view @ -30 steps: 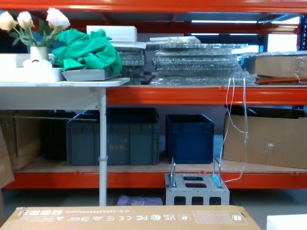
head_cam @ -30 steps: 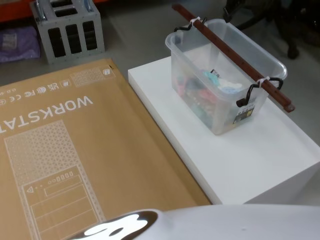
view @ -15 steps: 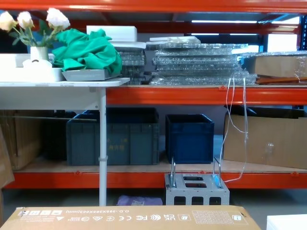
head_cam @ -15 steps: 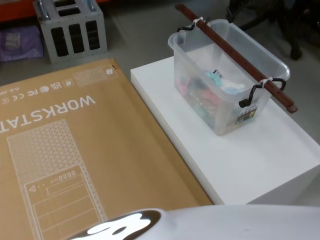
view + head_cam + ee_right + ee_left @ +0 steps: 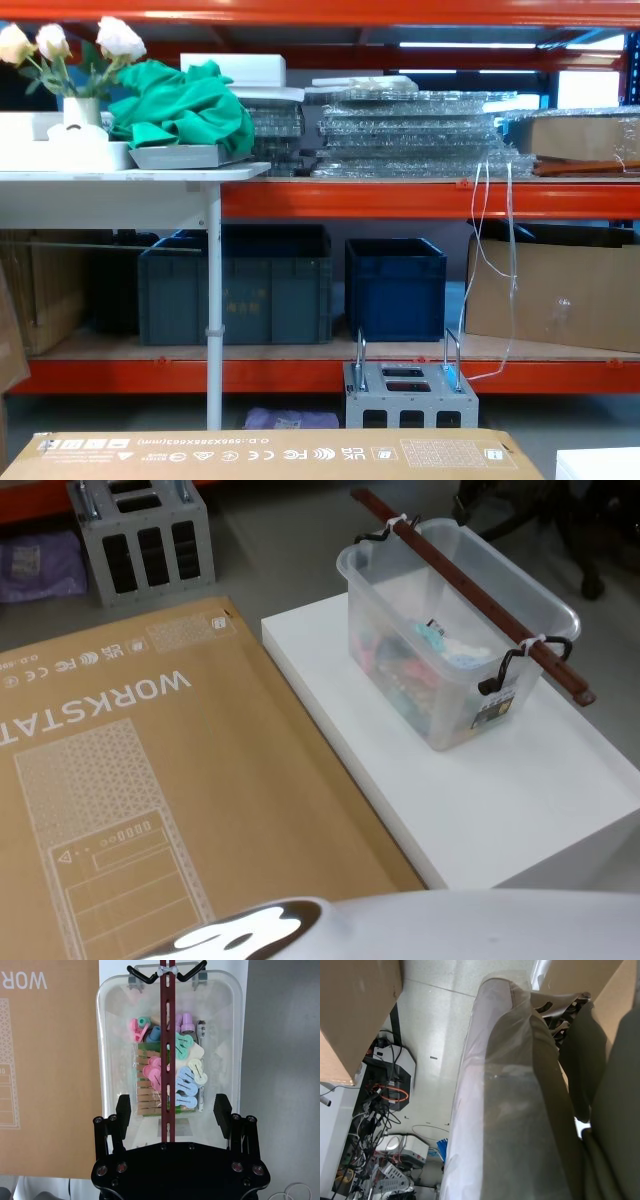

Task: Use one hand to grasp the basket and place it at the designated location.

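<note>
While the translucent milky plastic basket point(image 5: 378, 630) sits on the white block surface point(image 5: 480, 800), just right of the flat brown cardboard box point(image 5: 150, 780), the job looks to be at the approach, with nothing lifted yet. The black right gripper point(image 5: 172, 1107) hovers above the basket, jaws spread wide and empty, one either side of the thin reddish-brown bar handle point(image 5: 166, 1035). I'd say the next move is straight down, then closing on that bar. The basket's long axis runs with the bar, near end toward the robot's right, far end angling left.

basket point(image 5: 103, 1050) near end: behind right gripper point(image 5: 173, 1107) | label point(image 5: 490, 710): too small to read | cardboard box point(image 5: 150, 780): cut by edge
</note>
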Controlling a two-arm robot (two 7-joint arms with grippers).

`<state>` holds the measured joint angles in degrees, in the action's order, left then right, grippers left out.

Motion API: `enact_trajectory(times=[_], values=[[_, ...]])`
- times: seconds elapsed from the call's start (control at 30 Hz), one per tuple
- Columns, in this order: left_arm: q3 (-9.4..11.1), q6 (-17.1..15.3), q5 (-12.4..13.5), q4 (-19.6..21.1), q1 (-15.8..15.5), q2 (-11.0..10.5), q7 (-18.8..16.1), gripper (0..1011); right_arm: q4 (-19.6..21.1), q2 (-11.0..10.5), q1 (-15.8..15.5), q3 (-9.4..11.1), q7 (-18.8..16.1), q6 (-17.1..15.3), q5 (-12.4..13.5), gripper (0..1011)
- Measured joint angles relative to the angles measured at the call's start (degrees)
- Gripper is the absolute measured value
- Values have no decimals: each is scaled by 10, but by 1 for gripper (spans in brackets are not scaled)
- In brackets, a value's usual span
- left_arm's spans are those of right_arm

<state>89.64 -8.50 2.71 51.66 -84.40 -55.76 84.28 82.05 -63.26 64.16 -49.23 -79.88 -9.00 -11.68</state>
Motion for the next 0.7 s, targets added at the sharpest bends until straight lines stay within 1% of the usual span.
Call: enact_trajectory(times=[0.07,0.27,0.5,0.6,0.7], values=[[0,0,0,0,0,0,0,0,0,0,0,0,0,0,0,1000],[0,0,0,0,0,0,0,0,-15,13,-2,0,-6,10,-7,1000],[0,0,0,0,0,0,0,0,-30,22,-4,0,-8,17,-11,1000],[0,0,0,0,0,0,0,0,-38,27,-5,-2,-9,20,-14,1000],[0,0,0,0,0,0,0,0,-56,36,-5,-5,-14,31,-11,1000]])
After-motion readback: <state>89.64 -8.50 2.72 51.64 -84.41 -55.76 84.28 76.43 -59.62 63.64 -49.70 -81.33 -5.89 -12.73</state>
